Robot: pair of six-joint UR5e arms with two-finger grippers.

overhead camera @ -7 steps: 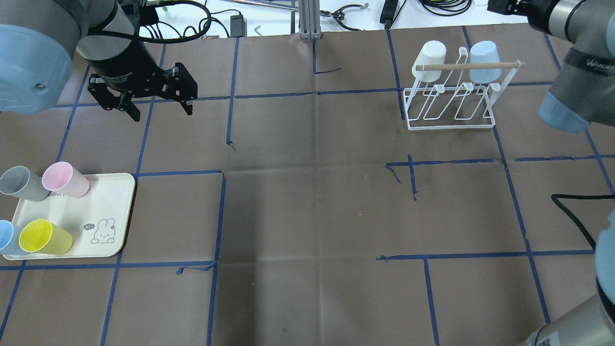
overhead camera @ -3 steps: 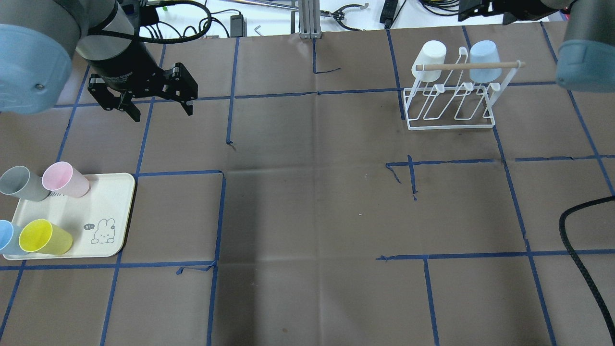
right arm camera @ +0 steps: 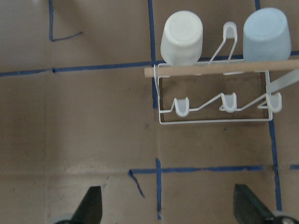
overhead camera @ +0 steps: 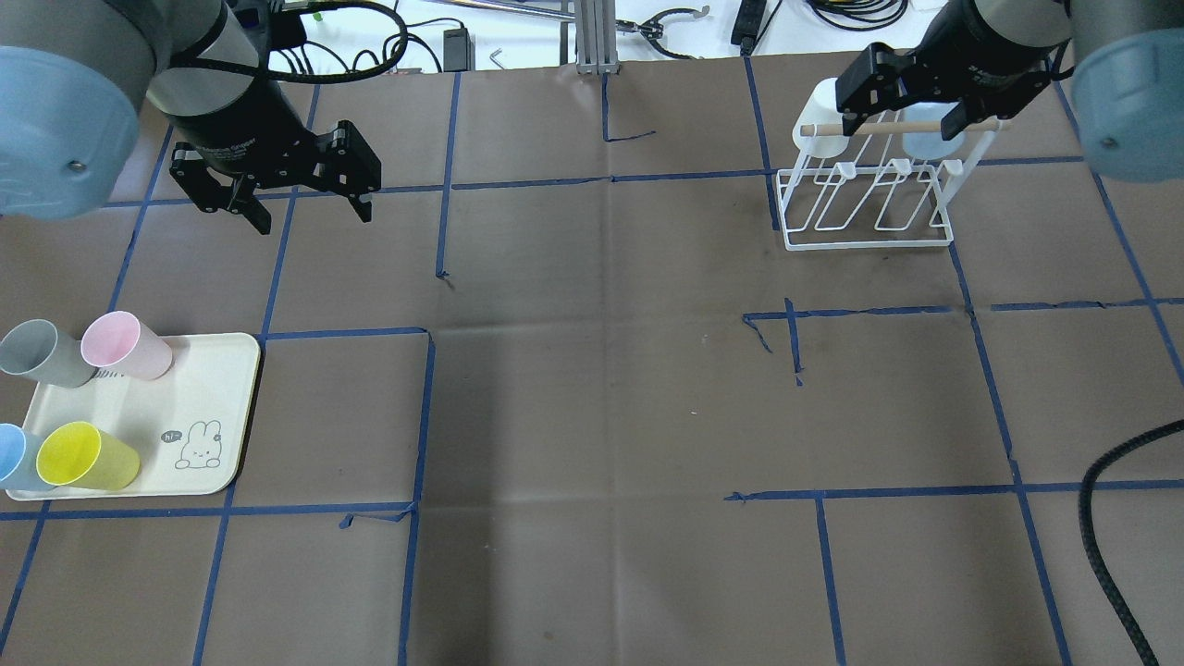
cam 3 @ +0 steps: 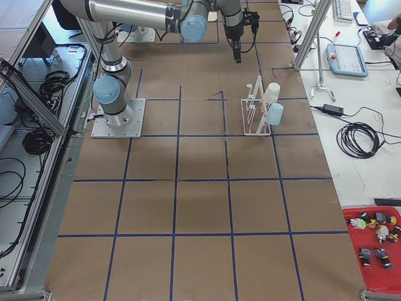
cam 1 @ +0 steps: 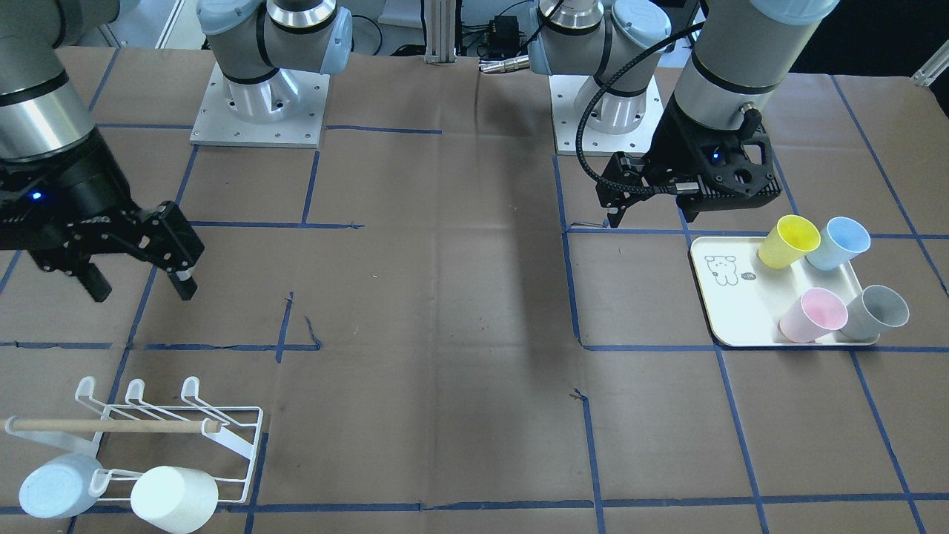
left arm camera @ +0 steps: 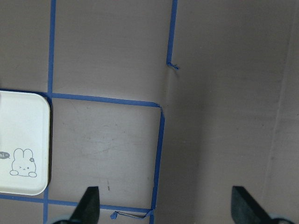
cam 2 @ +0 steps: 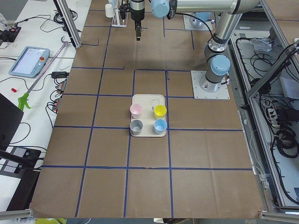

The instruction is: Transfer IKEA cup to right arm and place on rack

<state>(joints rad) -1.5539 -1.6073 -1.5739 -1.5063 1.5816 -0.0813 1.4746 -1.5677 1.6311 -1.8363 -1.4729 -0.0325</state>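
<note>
Hovering, we hold the left gripper (overhead camera: 311, 217) spread near the tray (overhead camera: 222, 388) for picking, the right gripper (overhead camera: 900, 125) spread over the rack (overhead camera: 869, 242).

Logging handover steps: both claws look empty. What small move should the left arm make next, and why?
Probably shift the left claw over the tray and lower it onto the pink cup: the claw hangs open and empty beside the tray, with no cup picked up yet.
</note>
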